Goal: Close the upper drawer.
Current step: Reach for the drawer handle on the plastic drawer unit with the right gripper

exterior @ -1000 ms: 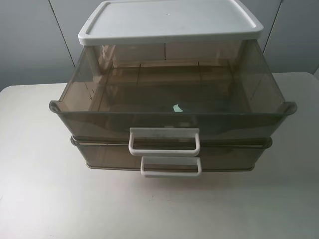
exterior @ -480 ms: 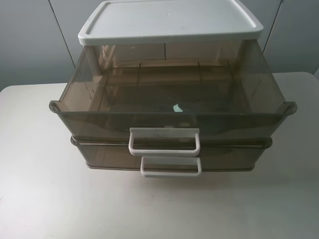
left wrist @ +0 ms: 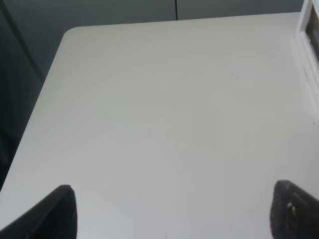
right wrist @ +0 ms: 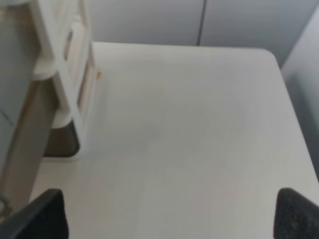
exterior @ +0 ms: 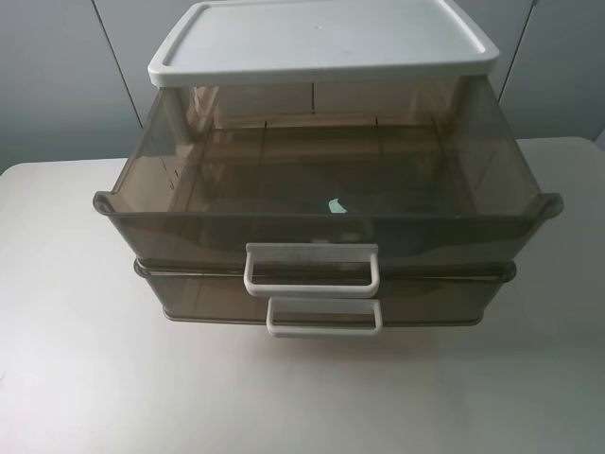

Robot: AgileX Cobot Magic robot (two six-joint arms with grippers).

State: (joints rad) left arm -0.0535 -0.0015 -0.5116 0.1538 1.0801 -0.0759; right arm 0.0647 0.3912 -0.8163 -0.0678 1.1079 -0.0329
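Observation:
The upper drawer [exterior: 326, 229] is smoky-brown translucent plastic and stands pulled far out from under the white lid [exterior: 321, 38]. Its white loop handle [exterior: 312, 270] faces the table's front edge. Neither gripper shows in the exterior high view. My left gripper [left wrist: 174, 214] is open, with dark fingertips [left wrist: 57, 214] wide apart over bare table; a white corner of the unit [left wrist: 306, 35] shows at the frame edge. My right gripper [right wrist: 169, 216] is open over the table, with the unit's front corner [right wrist: 57, 74] off to one side, apart from it.
The bottom drawer [exterior: 425, 298] with its own white handle [exterior: 324, 317] sits nearly shut below. A small pale-green scrap [exterior: 337, 204] lies inside the upper drawer. The white table [exterior: 76, 359] extends on both sides and in front of the unit.

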